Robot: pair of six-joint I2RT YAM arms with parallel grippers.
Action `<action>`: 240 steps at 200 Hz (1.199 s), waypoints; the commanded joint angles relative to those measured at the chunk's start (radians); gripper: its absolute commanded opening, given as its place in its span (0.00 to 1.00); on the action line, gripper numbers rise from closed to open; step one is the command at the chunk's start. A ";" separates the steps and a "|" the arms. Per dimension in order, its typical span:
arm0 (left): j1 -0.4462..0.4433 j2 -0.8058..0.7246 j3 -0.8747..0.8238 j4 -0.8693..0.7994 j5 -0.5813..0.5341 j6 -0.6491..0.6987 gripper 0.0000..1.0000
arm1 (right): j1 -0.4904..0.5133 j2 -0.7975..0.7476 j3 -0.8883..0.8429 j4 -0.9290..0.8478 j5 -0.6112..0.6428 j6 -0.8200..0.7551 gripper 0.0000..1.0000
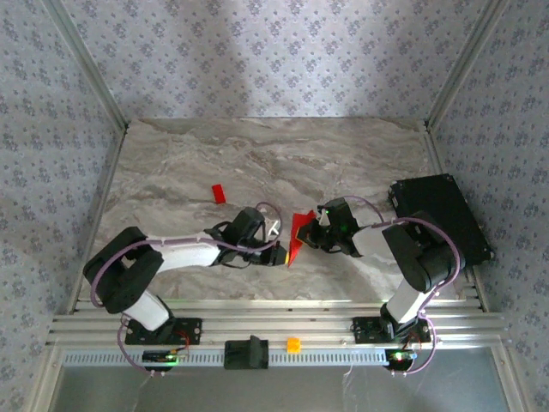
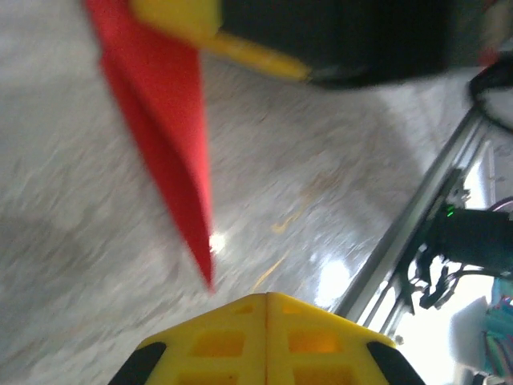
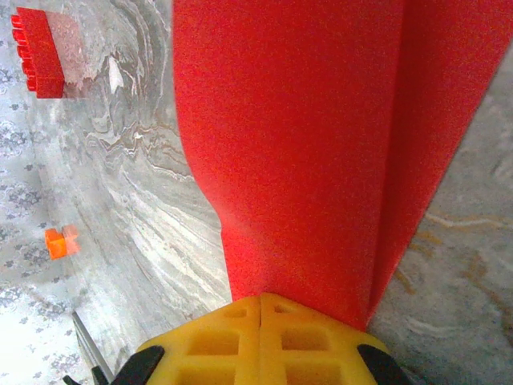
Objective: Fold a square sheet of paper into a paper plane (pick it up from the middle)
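Red paper (image 3: 304,144) is spilling out of my right gripper (image 3: 260,298), whose yellow fingers are pinching tight partway along it. My right wrist view is showing a smooth matte sheet with one long fold line running up its right side. My left wrist view is catching what that one is not: the sheet is tapering to a sharp point, hanging clear above the grey marble table (image 2: 80,241). My left gripper (image 2: 267,298) is sitting just beside that tip, fingers pressed together on nothing. From overhead, the wedge is hovering between both arms, near the table's middle. A ridged red block (image 3: 38,52) is lying well apart.
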 commanded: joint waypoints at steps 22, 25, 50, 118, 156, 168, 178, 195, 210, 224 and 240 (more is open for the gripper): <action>0.012 0.111 0.140 0.009 0.098 0.011 0.03 | 0.001 0.056 -0.034 -0.147 0.093 -0.001 0.01; 0.012 0.117 0.146 0.008 0.100 0.011 0.03 | 0.002 0.057 -0.036 -0.146 0.093 -0.001 0.01; 0.013 0.174 0.198 -0.038 0.100 0.033 0.03 | 0.003 0.059 -0.035 -0.144 0.091 0.000 0.01; 0.014 0.267 0.252 -0.053 0.093 0.053 0.03 | 0.003 0.059 -0.032 -0.144 0.087 0.001 0.01; 0.017 0.302 0.257 -0.072 0.063 0.071 0.02 | 0.003 0.059 -0.033 -0.145 0.087 0.002 0.01; 0.017 0.305 0.253 -0.084 0.056 0.083 0.02 | 0.004 0.057 -0.032 -0.149 0.085 0.000 0.01; 0.016 0.305 0.247 -0.093 0.051 0.089 0.02 | 0.004 0.056 -0.032 -0.153 0.085 -0.001 0.00; 0.016 0.295 0.228 -0.096 0.042 0.094 0.02 | 0.002 0.054 -0.033 -0.157 0.085 -0.003 0.00; 0.017 0.287 0.209 -0.096 0.038 0.096 0.02 | 0.000 0.055 -0.032 -0.159 0.088 -0.005 0.00; 0.016 0.278 0.189 -0.091 0.037 0.094 0.02 | 0.000 0.055 -0.032 -0.161 0.087 -0.004 0.00; 0.016 0.269 0.162 -0.083 0.037 0.089 0.02 | 0.000 0.055 -0.032 -0.160 0.087 -0.005 0.00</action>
